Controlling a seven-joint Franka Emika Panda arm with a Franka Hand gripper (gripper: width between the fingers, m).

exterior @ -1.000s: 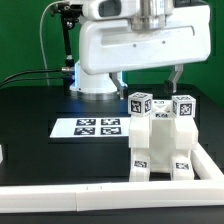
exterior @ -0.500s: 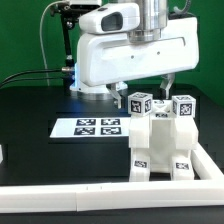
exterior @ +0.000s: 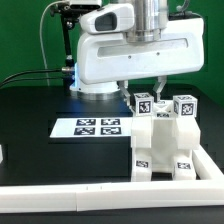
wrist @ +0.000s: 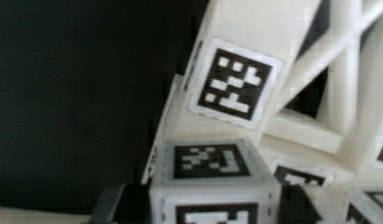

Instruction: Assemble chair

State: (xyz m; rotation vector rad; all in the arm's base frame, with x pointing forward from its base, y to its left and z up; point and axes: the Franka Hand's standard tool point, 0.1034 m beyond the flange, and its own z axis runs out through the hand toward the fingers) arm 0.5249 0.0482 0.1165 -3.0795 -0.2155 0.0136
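Observation:
The partly built white chair [exterior: 160, 145] stands upright at the exterior view's right, on the black table. Two tagged white post tops rise from it: a left one [exterior: 143, 102] and a right one [exterior: 183, 106]. My gripper [exterior: 142, 90] hangs right over the left post top, one dark finger on each side of it. The jaws are partly closed and most likely grip the post top. In the wrist view the tagged post top [wrist: 213, 190] sits between the two dark fingers [wrist: 120, 202]. The chair's white slatted frame [wrist: 303, 70] stretches away beyond it.
The marker board [exterior: 100, 127] lies flat at the exterior view's left of the chair. A white rail [exterior: 100, 200] runs along the table's front edge, with a white wall [exterior: 214, 160] at the right. The robot's base [exterior: 95, 85] stands behind.
The gripper has come down and shifted slightly to the exterior view's left, so its fingers now flank the left post top. The chair has shifted slightly to the exterior view's right.

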